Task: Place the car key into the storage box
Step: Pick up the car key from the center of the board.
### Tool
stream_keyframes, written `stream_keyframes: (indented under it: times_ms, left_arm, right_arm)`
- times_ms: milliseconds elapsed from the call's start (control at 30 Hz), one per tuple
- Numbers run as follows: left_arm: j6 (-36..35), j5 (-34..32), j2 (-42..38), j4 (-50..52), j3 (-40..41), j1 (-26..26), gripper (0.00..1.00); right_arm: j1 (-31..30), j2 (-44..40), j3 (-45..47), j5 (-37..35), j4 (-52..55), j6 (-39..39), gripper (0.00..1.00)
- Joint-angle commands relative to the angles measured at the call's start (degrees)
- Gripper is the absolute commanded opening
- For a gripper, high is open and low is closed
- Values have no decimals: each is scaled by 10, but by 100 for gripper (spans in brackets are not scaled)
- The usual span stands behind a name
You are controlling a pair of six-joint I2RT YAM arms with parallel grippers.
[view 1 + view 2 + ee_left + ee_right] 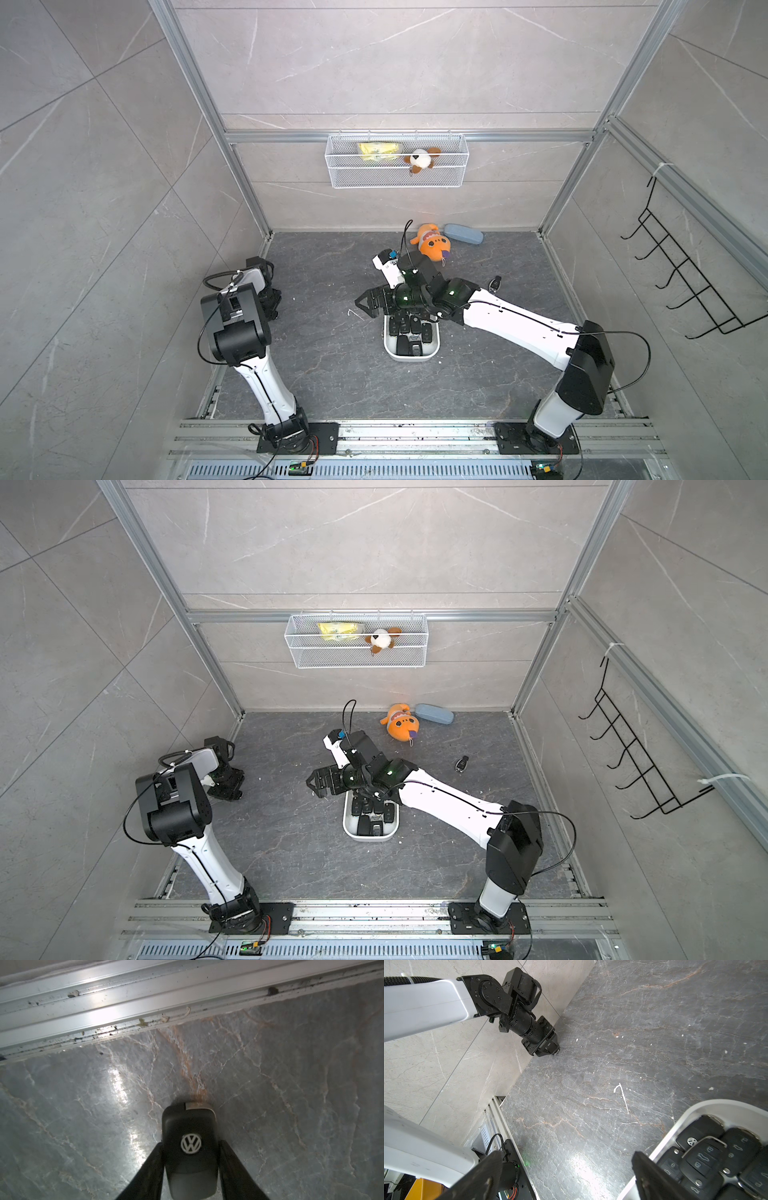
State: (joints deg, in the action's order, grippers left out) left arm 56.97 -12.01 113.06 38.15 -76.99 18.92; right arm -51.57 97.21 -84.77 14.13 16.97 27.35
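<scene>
A black car key (pixel 190 1147) with a VW badge lies on the dark stone floor by the left wall rail. My left gripper (pixel 191 1144) has a finger against each of its sides, shut on it; the right wrist view shows this gripper (pixel 550 1049) low at the floor's edge. The white storage box (pixel 411 358) (pixel 370 838) stands mid-floor with several black keys in it. My right gripper (pixel 362 307) (pixel 565 1155) hangs open and empty over the box's far left rim (pixel 716 1105). Another black key (pixel 494 284) (pixel 461 764) lies on the floor to the right.
A white wire basket (pixel 397 162) hangs on the back wall. An orange plush toy (pixel 432 245) and a blue-grey case (pixel 463 234) lie at the back. A black hook rack (pixel 685 286) is on the right wall. An aluminium rail (pixel 145 1001) runs close to the held key.
</scene>
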Motion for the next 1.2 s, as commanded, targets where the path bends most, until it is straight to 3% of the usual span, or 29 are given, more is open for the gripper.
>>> stream_keyframes:
  times_ms: [0,100,267,567,867,1167]
  left_arm:
    - [-8,-3,-11,2,6,3,39]
    - [-13,-1,-21,1,14,3,30]
    - [-20,0,-53,3,33,2,24]
    - [-38,11,-127,27,63,-29,29]
    - [-39,-20,-193,74,56,-164,29]
    - [-33,-35,-191,114,-5,-327,29]
  right_arm:
    - [-5,1,-5,-11,6,-1,100]
    - [-5,-4,1,-13,1,1,100]
    - [-8,-19,23,-24,-16,7,100]
    - [-9,-50,83,-52,-57,32,99]
    - [-10,-110,157,-109,-80,46,100]
    - [-8,-197,242,-177,-72,70,100]
